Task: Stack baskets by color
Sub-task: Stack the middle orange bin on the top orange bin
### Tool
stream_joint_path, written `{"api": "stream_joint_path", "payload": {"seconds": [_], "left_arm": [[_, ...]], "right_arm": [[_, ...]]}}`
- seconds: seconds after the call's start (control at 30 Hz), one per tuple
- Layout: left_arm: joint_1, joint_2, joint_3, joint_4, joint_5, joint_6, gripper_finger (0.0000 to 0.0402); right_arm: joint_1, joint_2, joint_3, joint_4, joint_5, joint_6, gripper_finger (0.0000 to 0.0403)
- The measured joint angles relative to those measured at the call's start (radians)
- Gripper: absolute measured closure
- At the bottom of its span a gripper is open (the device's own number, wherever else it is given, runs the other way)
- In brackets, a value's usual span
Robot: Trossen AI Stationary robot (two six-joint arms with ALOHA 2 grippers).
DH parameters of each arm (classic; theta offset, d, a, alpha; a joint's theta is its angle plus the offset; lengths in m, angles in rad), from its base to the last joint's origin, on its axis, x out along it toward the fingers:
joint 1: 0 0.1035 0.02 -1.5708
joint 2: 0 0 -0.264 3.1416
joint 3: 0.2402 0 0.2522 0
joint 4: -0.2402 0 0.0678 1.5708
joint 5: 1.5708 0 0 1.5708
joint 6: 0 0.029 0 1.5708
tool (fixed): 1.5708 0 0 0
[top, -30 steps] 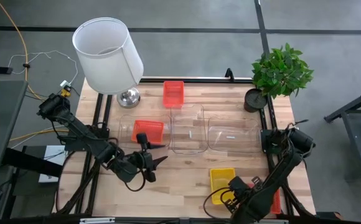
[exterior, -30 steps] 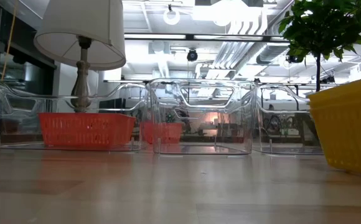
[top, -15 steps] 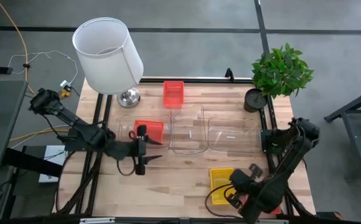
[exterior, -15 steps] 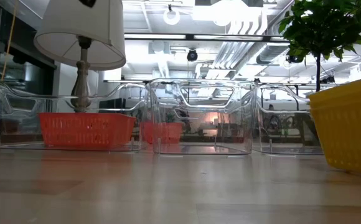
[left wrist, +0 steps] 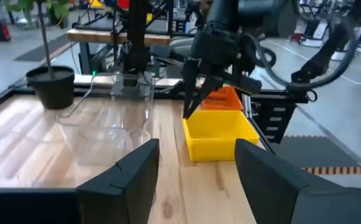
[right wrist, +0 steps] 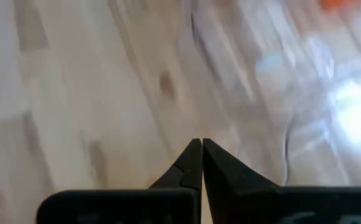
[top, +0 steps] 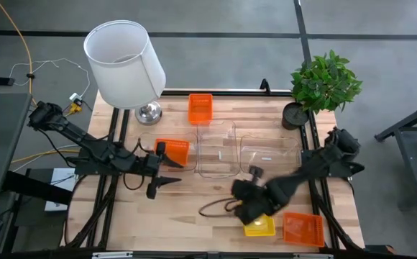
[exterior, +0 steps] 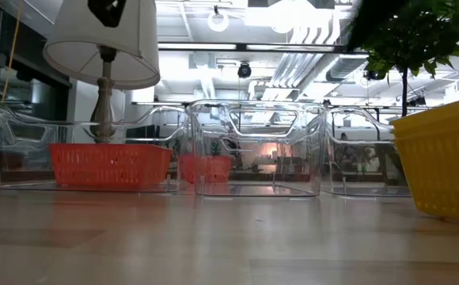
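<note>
Three clear bins sit in a row across the middle of the table. The left clear bin point(top: 167, 152) holds a red basket point(top: 171, 152), which from table height shows as an orange-red block behind its transparent wall point(exterior: 109, 165). The middle clear bin point(top: 216, 150) and the right clear bin point(top: 269, 154) look bare inside. A second red basket point(top: 200, 108) stands alone on the wood behind the row, beside the lamp point(top: 124, 63). Toward the front edge a yellow basket point(top: 260, 225) lies on the table, and just to its right an orange-red basket point(top: 301, 226) rests flat, close beside it; I cannot tell whether the two touch.

The right gripper point(left wrist: 192, 104) hangs by the far end of the yellow basket, its two fingers pressed together into a point and holding nothing. Its own camera shows the fingertips point(right wrist: 200, 149) meeting over bare wood. From above, that arm reaches in from the table's right side and partly covers the yellow basket.

The left gripper point(top: 162, 173) sits in front of the left clear bin, over bare table, its jaws spread apart with nothing between them.

A potted plant point(top: 322, 83) stands at the far right corner of the table point(top: 194, 208).
</note>
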Motion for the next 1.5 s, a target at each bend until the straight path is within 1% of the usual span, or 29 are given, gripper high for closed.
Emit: {"api": "stream_joint_path", "payload": {"seconds": [0.07,0.13,0.2,0.27,0.33,0.4,0.53,0.57,0.63,0.7,0.77,0.83,0.9,0.97,1.07,1.1,1.33,1.5], "left_arm": [[-0.009,-0.001,0.000,-0.032,-0.012,-0.016,0.0204],[-0.016,0.000,0.000,-0.045,-0.019,-0.020,0.0204],[-0.020,-0.001,0.000,-0.050,-0.020,-0.021,0.0204],[-0.020,0.000,0.000,-0.054,-0.025,-0.012,0.0204],[-0.020,0.000,0.000,-0.056,-0.057,0.016,0.0204],[-0.017,0.000,0.000,-0.057,-0.113,0.063,0.0204],[0.002,0.000,0.016,-0.096,-0.226,0.141,0.0204],[0.016,0.000,0.033,-0.136,-0.238,0.142,0.0204],[0.057,0.001,0.093,-0.279,-0.240,0.103,0.0204],[0.117,0.012,0.173,-0.475,-0.201,0.027,0.0204],[0.185,0.046,0.252,-0.676,-0.146,-0.045,0.0204],[0.249,0.079,0.312,-0.885,-0.100,-0.085,0.0204],[0.303,0.126,0.352,-0.995,-0.065,-0.089,0.0204],[0.345,0.161,0.353,-1.097,-0.029,-0.067,0.0204],[0.379,0.218,0.357,-1.105,0.025,-0.030,0.0204],[0.386,0.235,0.356,-1.115,0.028,-0.022,0.0204],[0.392,0.362,0.356,-1.100,0.135,-0.010,0.0204],[0.392,0.436,0.355,-1.084,0.142,0.003,0.0204]], "right_arm": [[-0.044,-0.001,-0.034,0.152,-0.025,-0.138,0.0403],[-0.079,-0.007,-0.093,0.290,-0.099,-0.246,0.0403],[-0.110,-0.016,-0.159,0.416,-0.173,-0.316,0.0403],[-0.123,-0.041,-0.235,0.525,-0.179,-0.361,0.0403],[-0.128,-0.084,-0.315,0.641,-0.160,-0.410,0.0403],[-0.121,-0.152,-0.405,0.747,-0.113,-0.444,0.0403],[-0.080,-0.340,-0.600,0.993,0.007,-0.518,0.0403],[-0.066,-0.390,-0.646,1.070,0.025,-0.544,0.0403],[-0.044,-0.483,-0.730,1.198,0.046,-0.599,0.0403],[-0.029,-0.553,-0.795,1.307,0.046,-0.655,0.0403],[-0.019,-0.605,-0.845,1.378,0.047,-0.705,0.0403],[-0.017,-0.633,-0.876,1.423,0.047,-0.745,0.0403],[-0.017,-0.643,-0.892,1.438,0.049,-0.773,0.0403],[-0.017,-0.642,-0.894,1.430,0.054,-0.790,0.0403],[-0.021,-0.627,-0.895,1.436,0.056,-0.802,0.0403],[-0.022,-0.621,-0.895,1.432,0.058,-0.802,0.0403],[-0.029,-0.595,-0.894,1.441,0.060,-0.787,0.0403],[-0.030,-0.593,-0.893,1.438,0.057,-0.775,0.0403]]}}
